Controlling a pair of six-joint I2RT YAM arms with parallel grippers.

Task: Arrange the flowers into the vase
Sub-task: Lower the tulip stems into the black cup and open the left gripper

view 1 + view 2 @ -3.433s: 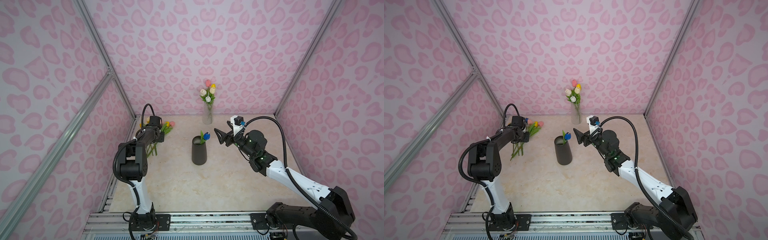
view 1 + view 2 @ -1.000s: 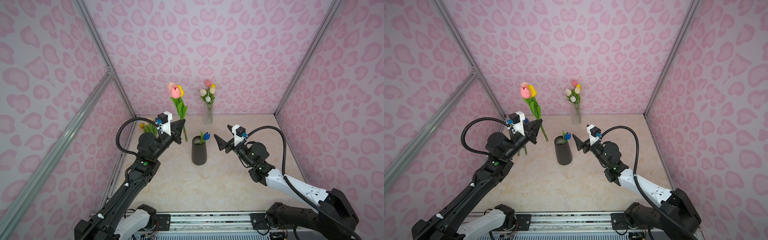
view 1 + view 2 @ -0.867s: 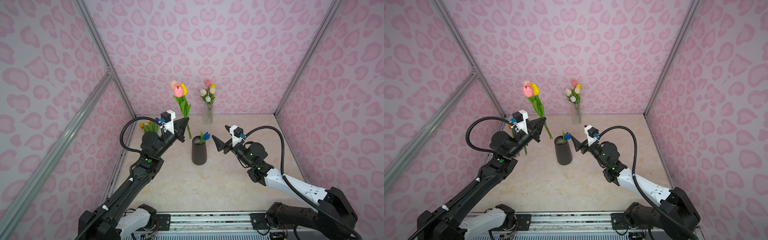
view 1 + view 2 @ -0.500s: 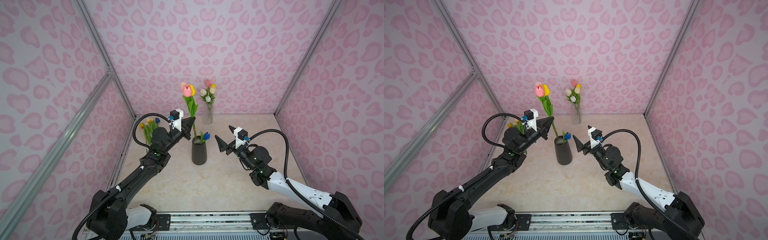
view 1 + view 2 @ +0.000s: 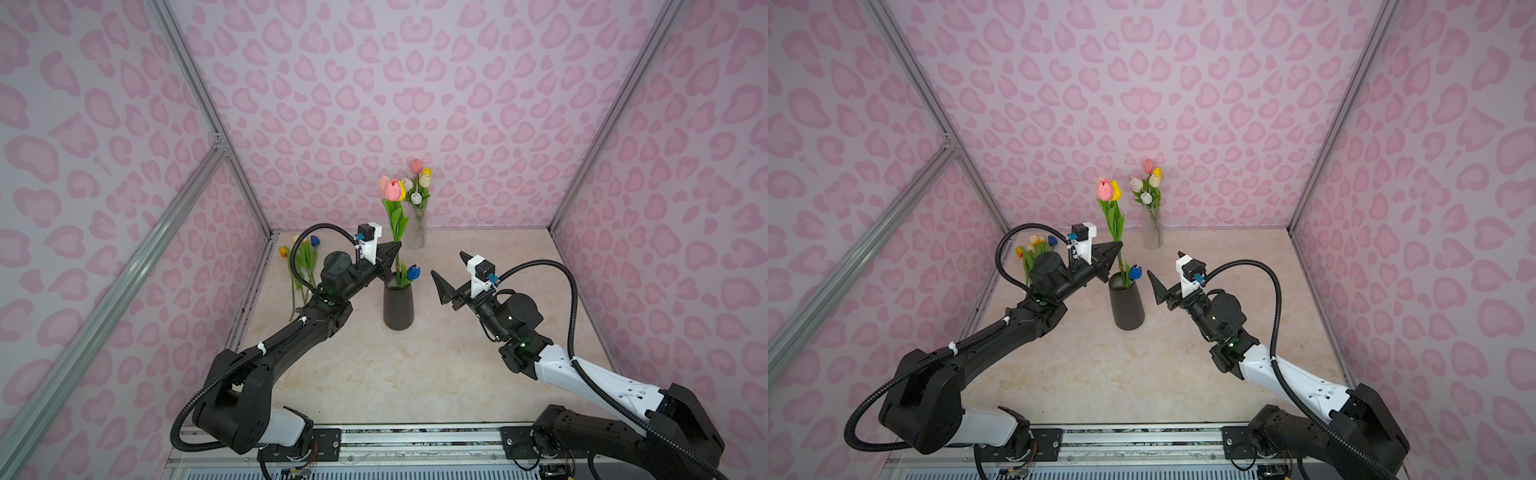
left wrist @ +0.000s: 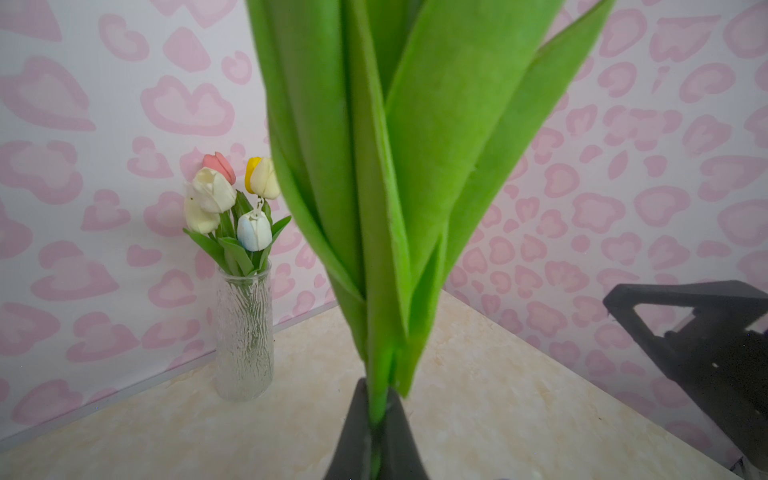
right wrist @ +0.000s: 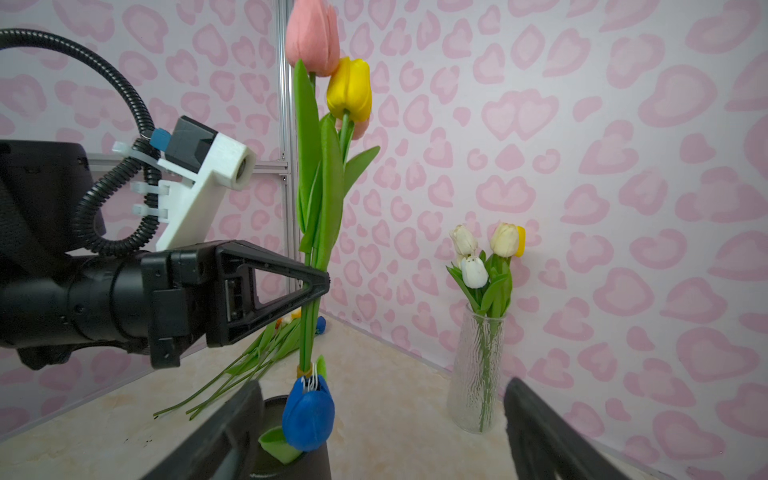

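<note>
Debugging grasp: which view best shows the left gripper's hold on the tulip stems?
Right wrist view: the left gripper is side-on, shut on the held tulips. Both top views show the grip small, from above; the left wrist view shows only its fingertips and blurred leaves.

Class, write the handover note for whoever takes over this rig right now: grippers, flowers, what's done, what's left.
Left gripper: shut on a pink-and-yellow tulip bunch, stem ends at the black vase mouth.
Right gripper: open, empty, beside that vase.
Done: blue tulip in the black vase.
To do: lower and release the bunch, then fetch the loose tulips lying by the left wall.
</note>
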